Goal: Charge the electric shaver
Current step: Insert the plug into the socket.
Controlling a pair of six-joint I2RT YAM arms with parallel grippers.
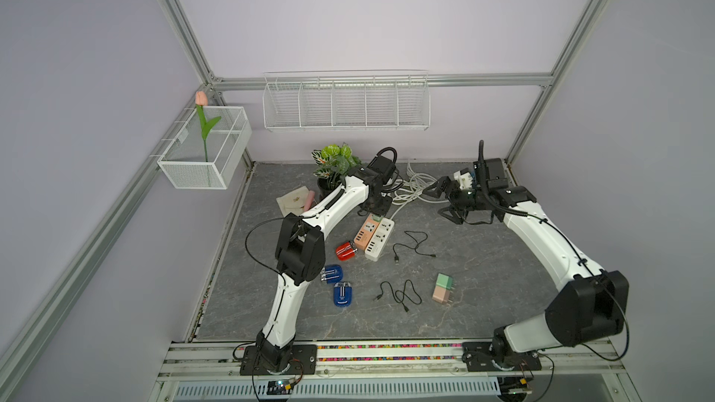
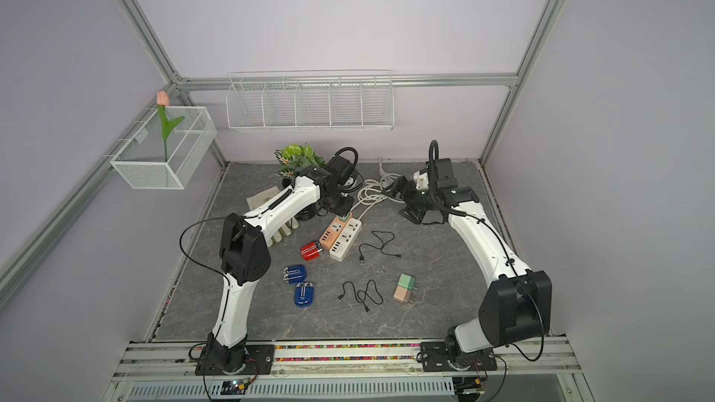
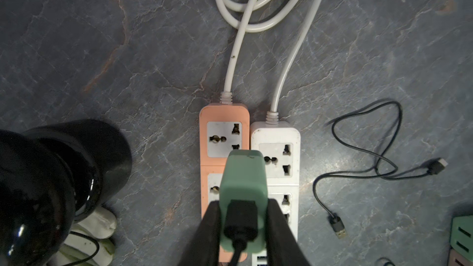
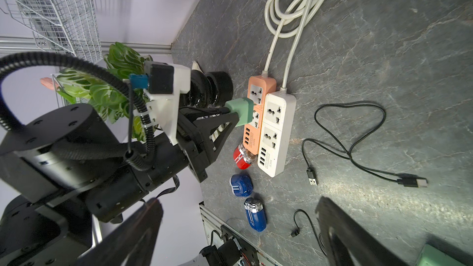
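Two fingers of the left gripper (image 3: 243, 204) clamp the green adapter (image 3: 243, 175), black cable (image 3: 240, 226) attached, over the second socket of the orange power strip (image 1: 363, 234) near frame centre, likely to press it home; the right gripper (image 1: 435, 201) hangs wide open, the red shaver (image 1: 345, 250) just beside that strip's lower end.

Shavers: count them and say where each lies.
3. Red shaver at the orange power strip's end; one blue shaver beside the left arm's elbow; second blue shaver just in front. Others possibly hidden.
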